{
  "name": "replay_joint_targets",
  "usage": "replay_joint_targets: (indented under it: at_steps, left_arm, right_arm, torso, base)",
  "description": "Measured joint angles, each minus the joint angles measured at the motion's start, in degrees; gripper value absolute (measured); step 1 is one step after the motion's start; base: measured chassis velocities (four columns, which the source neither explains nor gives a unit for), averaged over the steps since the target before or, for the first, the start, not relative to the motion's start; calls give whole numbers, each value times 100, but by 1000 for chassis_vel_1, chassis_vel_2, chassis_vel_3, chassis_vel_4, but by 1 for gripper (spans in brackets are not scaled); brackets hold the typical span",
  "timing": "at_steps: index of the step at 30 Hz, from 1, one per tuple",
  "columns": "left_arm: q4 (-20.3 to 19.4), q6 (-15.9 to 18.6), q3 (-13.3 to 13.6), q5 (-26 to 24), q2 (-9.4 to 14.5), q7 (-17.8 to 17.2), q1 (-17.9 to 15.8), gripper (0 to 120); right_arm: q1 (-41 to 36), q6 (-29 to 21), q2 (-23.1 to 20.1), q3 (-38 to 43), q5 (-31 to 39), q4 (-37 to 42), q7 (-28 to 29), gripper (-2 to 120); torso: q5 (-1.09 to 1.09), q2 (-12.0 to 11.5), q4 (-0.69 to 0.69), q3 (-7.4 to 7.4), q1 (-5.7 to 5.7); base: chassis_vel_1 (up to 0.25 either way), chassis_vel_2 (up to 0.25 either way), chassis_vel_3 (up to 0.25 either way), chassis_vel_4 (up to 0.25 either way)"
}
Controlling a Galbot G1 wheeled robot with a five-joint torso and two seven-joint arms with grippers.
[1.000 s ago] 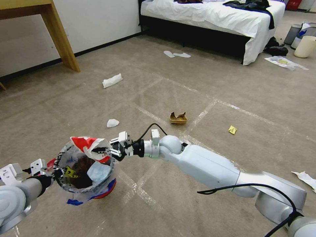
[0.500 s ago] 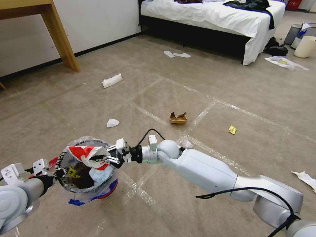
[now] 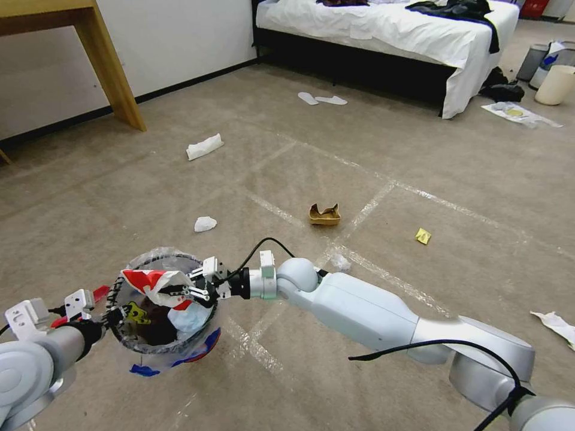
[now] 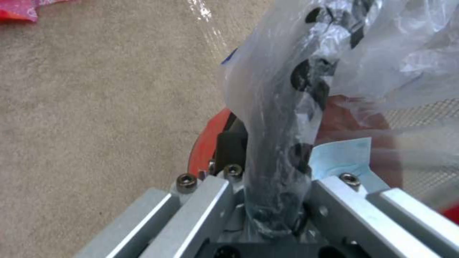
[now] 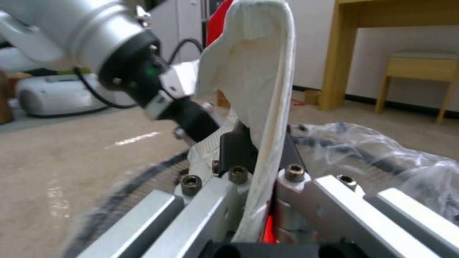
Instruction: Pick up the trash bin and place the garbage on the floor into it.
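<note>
Right gripper (image 3: 190, 291), in the head view, is gripping a red-and-white wrapper (image 3: 150, 280) and has been lowering it over the bin (image 3: 162, 311), which the left gripper (image 3: 99, 314) is holding off the floor (image 3: 371, 149).

Left wrist view: jaws are clamping the bagged rim (image 4: 277, 150).

Right wrist view: jaws are pinching the wrapper (image 5: 258, 107). Release looks close.

Bed (image 3: 389, 30) cut off at top edge, trash bin (image 3: 162, 335) base mostly hidden
</note>
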Motion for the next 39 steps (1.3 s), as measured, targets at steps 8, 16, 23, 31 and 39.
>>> replay_joint_targets:
  at_steps: [8, 16, 23, 31, 39]
  left_arm:
    - [-71, 2, -18, -7, -36, -2, 48, 1]
    - [-93, 6, -94, -37, -25, -4, 99, 1]
    - [-136, 6, -103, -89, 1, -43, 79, 1]
    - [-191, 2, -104, -112, -24, -75, 81, 1]
    - [-198, 1, -133, -124, -24, -78, 106, 1]
  right_arm:
    - [81, 162, 188, -148, -259, -272, 430, 17]
    - [140, 117, 242, -156, -591, -382, 504, 46]
    - [182, 115, 185, -178, -686, -347, 504, 72]
    - [236, 110, 93, -213, -665, -277, 483, 98]
    - [267, 110, 37, -217, -619, -205, 429, 100]
  torso:
    - [0, 0, 1, 0, 0]
    - [0, 0, 0, 0, 0]
    - [0, 0, 0, 0, 0]
    - [0, 0, 0, 0, 0]
    - [0, 0, 0, 0, 0]
  base:
    - [0, 0, 0, 0]
    - [0, 0, 0, 0]
    - [0, 0, 0, 0]
    - [0, 0, 0, 0]
    - [0, 0, 0, 0]
